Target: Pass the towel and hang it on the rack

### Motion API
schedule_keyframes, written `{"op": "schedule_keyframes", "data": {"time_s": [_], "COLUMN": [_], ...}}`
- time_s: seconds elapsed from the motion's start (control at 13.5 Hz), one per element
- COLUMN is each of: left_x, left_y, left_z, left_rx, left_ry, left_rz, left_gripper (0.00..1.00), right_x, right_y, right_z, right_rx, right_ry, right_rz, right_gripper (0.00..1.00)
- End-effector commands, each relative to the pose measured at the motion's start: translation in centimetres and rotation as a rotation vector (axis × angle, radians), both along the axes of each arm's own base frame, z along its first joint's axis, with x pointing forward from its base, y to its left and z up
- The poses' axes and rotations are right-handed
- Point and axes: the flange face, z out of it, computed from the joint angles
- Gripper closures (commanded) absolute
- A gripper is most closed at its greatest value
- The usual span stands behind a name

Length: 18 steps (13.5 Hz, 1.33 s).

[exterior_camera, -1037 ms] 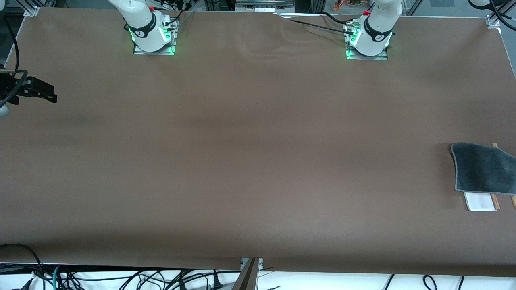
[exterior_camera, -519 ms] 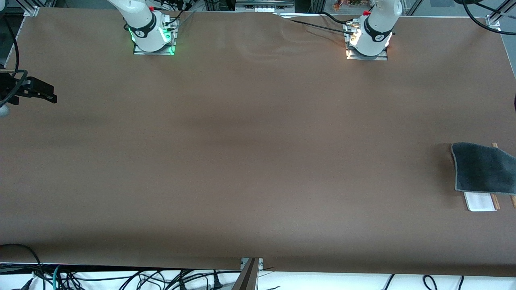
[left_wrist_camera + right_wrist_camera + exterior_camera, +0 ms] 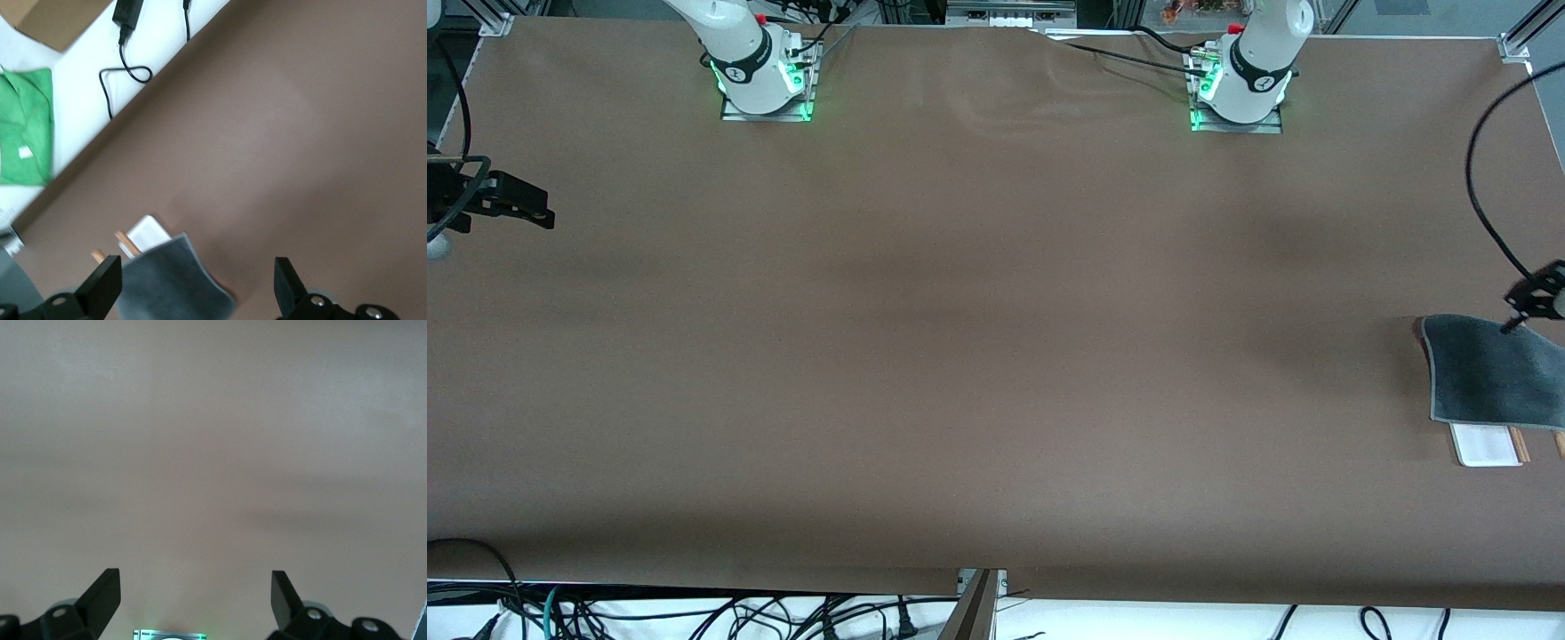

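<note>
The dark grey towel (image 3: 1489, 369) lies draped over the rack at the left arm's end of the table. The rack's white base (image 3: 1485, 444) and the ends of its wooden rods (image 3: 1519, 443) stick out on the side nearer the front camera. My left gripper (image 3: 1529, 302) hangs over the towel's edge at the view's border. In the left wrist view it (image 3: 197, 287) is open, with the towel (image 3: 170, 283), the white base (image 3: 148, 231) and the rods (image 3: 125, 241) below it. My right gripper (image 3: 516, 203) waits open over the right arm's end; it is also open in its own view (image 3: 193, 593).
The brown table (image 3: 996, 311) ends just past the rack. In the left wrist view a white floor strip holds a black cable (image 3: 123, 67), a green cloth (image 3: 27, 127) and a cardboard box (image 3: 53, 20). Cables (image 3: 694, 613) lie below the table's near edge.
My left gripper and its cable have come over the towel in the front view; before, only the cable showed, at the top right corner. The towel, the rack and my right gripper have not moved.
</note>
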Motion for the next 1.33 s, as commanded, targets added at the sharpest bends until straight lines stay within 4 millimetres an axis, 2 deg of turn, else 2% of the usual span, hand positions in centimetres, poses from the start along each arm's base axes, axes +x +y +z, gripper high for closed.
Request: {"op": "schedule_keyframes", "data": {"time_s": [0.0, 0.3, 0.44, 0.74, 1.26], "left_x": [-5.0, -7.7, -8.7, -9.4, -9.0], "left_y": [-2.5, -4.0, -4.2, -4.4, -5.2], "left_z": [-0.6, -1.1, -0.7, 0.0, 1.0], "left_rx": [-0.018, -0.071, -0.076, -0.100, -0.120], "left_ry": [0.024, 0.093, 0.131, 0.138, 0.097], "left_rz": [0.162, 0.427, 0.504, 0.615, 0.642], "left_gripper": [0.00, 0.00, 0.00, 0.00, 0.00], "right_x": [0.0, 0.1, 0.1, 0.1, 0.0], "right_y": [0.0, 0.2, 0.2, 0.2, 0.0], "right_z": [0.3, 0.5, 0.5, 0.5, 0.5], "right_rx": [-0.010, -0.010, -0.010, -0.010, -0.010], "right_ry": [-0.005, -0.010, -0.010, -0.010, -0.010], "right_rz": [0.016, 0.017, 0.017, 0.019, 0.016], "right_gripper": [0.00, 0.00, 0.00, 0.00, 0.00]}}
